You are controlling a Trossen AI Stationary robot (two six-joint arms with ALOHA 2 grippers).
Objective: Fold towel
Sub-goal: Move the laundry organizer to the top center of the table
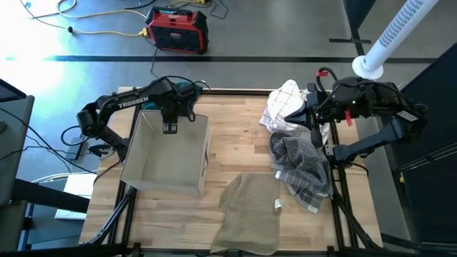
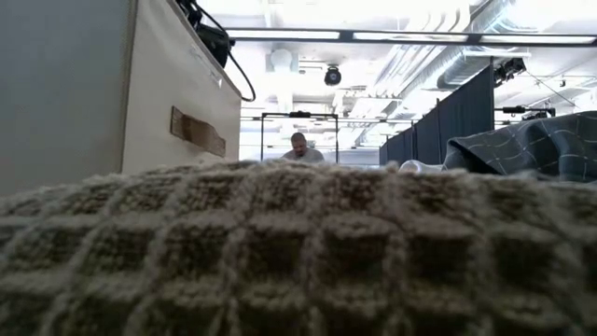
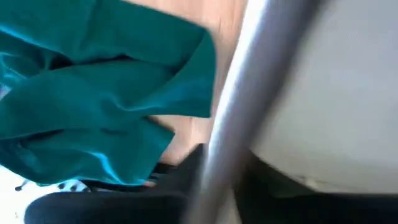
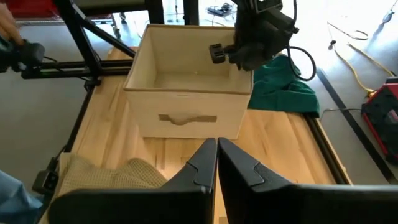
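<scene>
A beige waffle towel (image 1: 250,207) lies crumpled on the table near the front edge and fills the foreground of the low view (image 2: 280,252). A grey plaid towel (image 1: 303,168) lies bunched to its right, and a white grid-patterned towel (image 1: 284,107) sits behind that. A teal cloth (image 1: 191,87) lies behind the box and also shows in the left wrist view (image 3: 93,93). My right gripper (image 4: 217,152) is shut with nothing in it, and hangs above the white and plaid towels (image 1: 313,116). My left gripper (image 1: 170,127) hangs over the box's far rim.
An open beige fabric box (image 1: 168,153) with a handle slot on its side (image 4: 186,118) stands on the left half of the table. Bare wood lies between the box and the towels. A red case (image 1: 177,28) sits on the floor beyond the table.
</scene>
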